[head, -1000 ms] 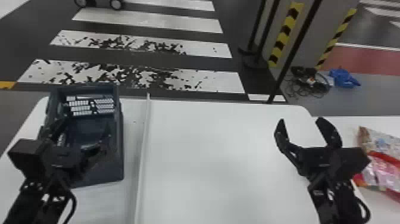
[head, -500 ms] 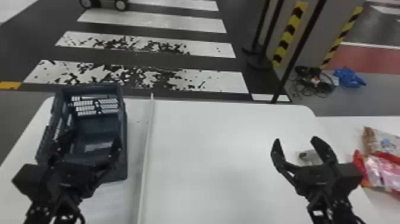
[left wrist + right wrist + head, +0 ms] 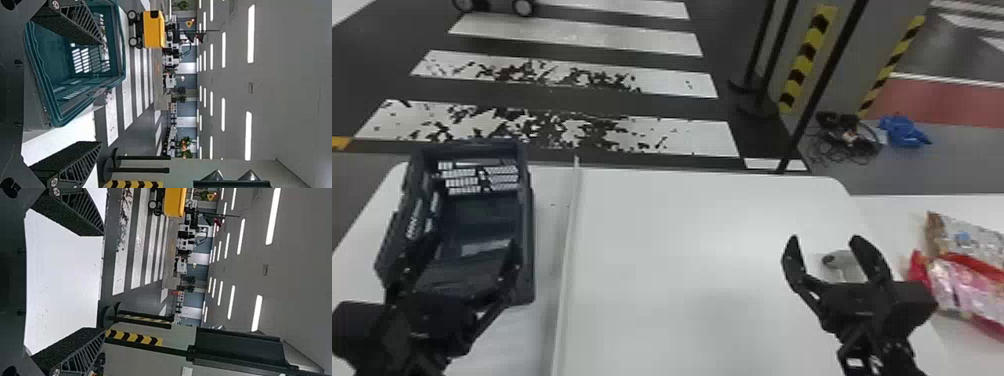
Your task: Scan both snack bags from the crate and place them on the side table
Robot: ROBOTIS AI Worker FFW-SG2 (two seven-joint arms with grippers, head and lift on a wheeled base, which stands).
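In the head view my left gripper (image 3: pixel 464 255) stands open over the near part of the dark crate (image 3: pixel 482 220), whose visible floor holds no bag. My right gripper (image 3: pixel 827 250) is open above the right of the white table, a grey scanner (image 3: pixel 847 265) lying behind its fingers. Two snack bags lie on the side table (image 3: pixel 882 210) at the right: a brown-and-white one (image 3: pixel 967 237) behind a red-and-pink one (image 3: pixel 967 287). The left wrist view has the crate (image 3: pixel 55 58) beyond the open left gripper (image 3: pixel 100 92). Bare tabletop lies beyond the open right gripper (image 3: pixel 102 282) in its wrist view.
A thin pale strip (image 3: pixel 567 250) runs front to back along the white table (image 3: pixel 682 260), right of the crate. Past the far edge stand dark posts (image 3: pixel 822 85); cables (image 3: pixel 847 140) and a blue bundle (image 3: pixel 904 131) lie on the floor.
The right gripper has shifted left and slightly down in the head view, and the scanner now shows behind it. The left gripper sits nearer to me than it was. Both remain open.
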